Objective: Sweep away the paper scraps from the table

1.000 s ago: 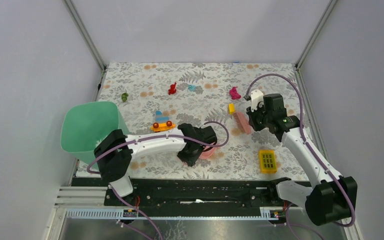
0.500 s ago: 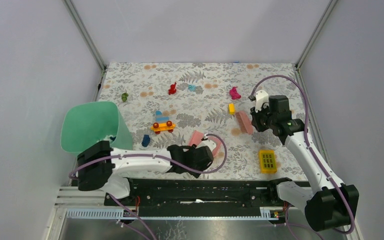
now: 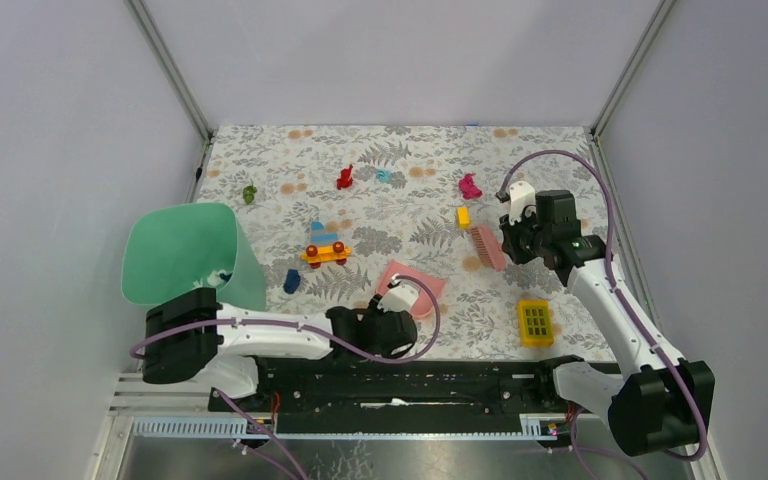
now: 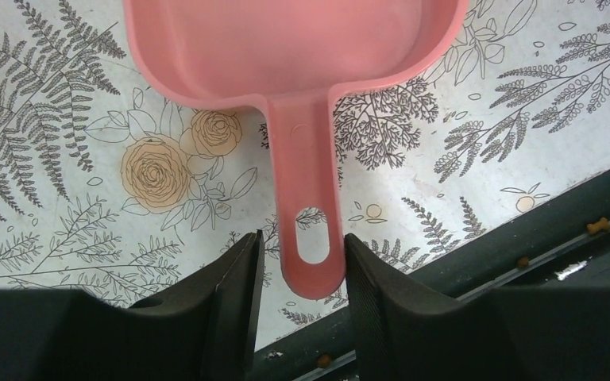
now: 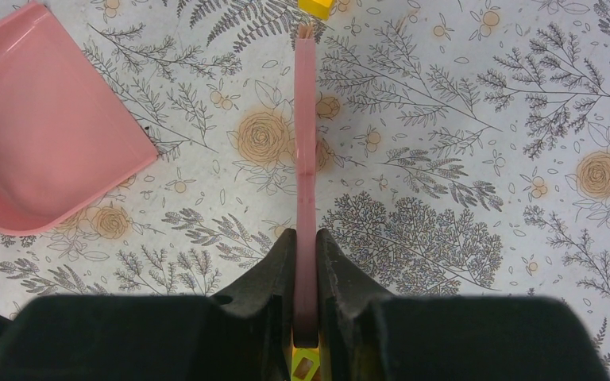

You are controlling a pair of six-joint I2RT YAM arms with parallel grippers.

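The pink dustpan (image 3: 412, 282) lies flat on the leaf-printed table (image 3: 415, 150). In the left wrist view its handle (image 4: 310, 238) sits between my left gripper's (image 4: 300, 270) open fingers, with a gap on the left side. My right gripper (image 3: 510, 240) is shut on the pink brush (image 3: 485, 245), seen edge-on in the right wrist view (image 5: 306, 143). Paper scraps lie apart: red (image 3: 344, 178), teal (image 3: 384, 176), magenta (image 3: 470, 186), green (image 3: 249, 193) and navy (image 3: 291, 281).
A green bin (image 3: 182, 252) stands at the left edge. A toy car (image 3: 324, 245) sits mid-table. A small yellow block (image 3: 463, 216) lies by the brush tip. A yellow grid block (image 3: 535, 322) lies front right. The black rail (image 3: 400, 375) runs along the near edge.
My left arm has drawn back toward the near edge, uncovering the dustpan, which now lies flat. My right arm with the brush shifted slightly right, then held still.
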